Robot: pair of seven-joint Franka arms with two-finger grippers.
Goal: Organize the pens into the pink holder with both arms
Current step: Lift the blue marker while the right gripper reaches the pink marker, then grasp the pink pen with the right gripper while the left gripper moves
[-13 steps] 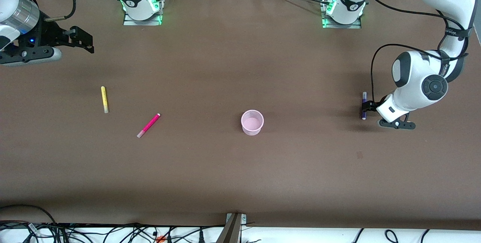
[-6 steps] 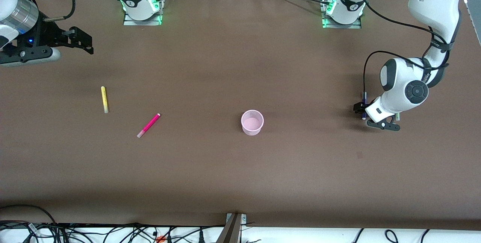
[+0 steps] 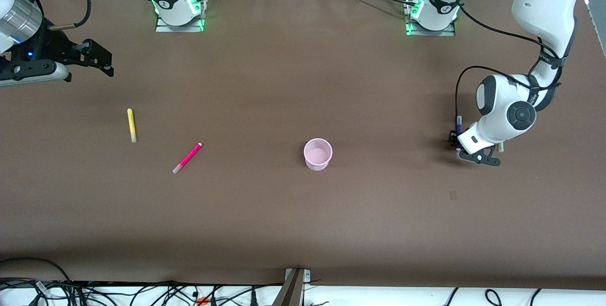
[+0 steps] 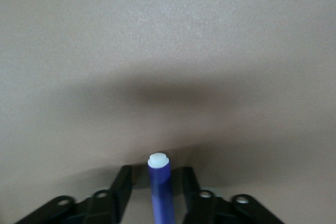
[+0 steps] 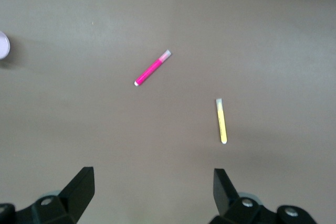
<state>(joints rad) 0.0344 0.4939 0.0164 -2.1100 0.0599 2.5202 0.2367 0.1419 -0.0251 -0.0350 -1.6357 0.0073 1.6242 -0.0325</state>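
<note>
The dark purple pen [image 3: 458, 123] lies on the table at the left arm's end. My left gripper [image 3: 455, 140] is down on it, open. Its fingers [image 4: 121, 184] straddle the pen [image 4: 161, 192] with a small gap on each side. A bit of the green pen [image 3: 500, 147] shows beside the left wrist; most of it is hidden. The pink holder [image 3: 317, 154] stands upright mid-table. The magenta pen [image 3: 186, 157] and the yellow pen [image 3: 131, 125] lie toward the right arm's end. My right gripper [image 3: 107, 62] is open and empty in the air, over the table's right-arm end. In the right wrist view the right gripper [image 5: 152, 171] sees the magenta pen [image 5: 152, 68], the yellow pen [image 5: 221, 121] and the holder's edge [image 5: 2, 44].
Both arm bases [image 3: 179, 6] [image 3: 432, 11] stand along the table edge farthest from the front camera. Cables run from the left base to the left wrist. A bracket [image 3: 294, 287] and loose cables sit at the edge nearest the front camera.
My left hand has moved over the purple pen and now covers its nearer half. My right gripper has drifted slightly toward the front camera.
</note>
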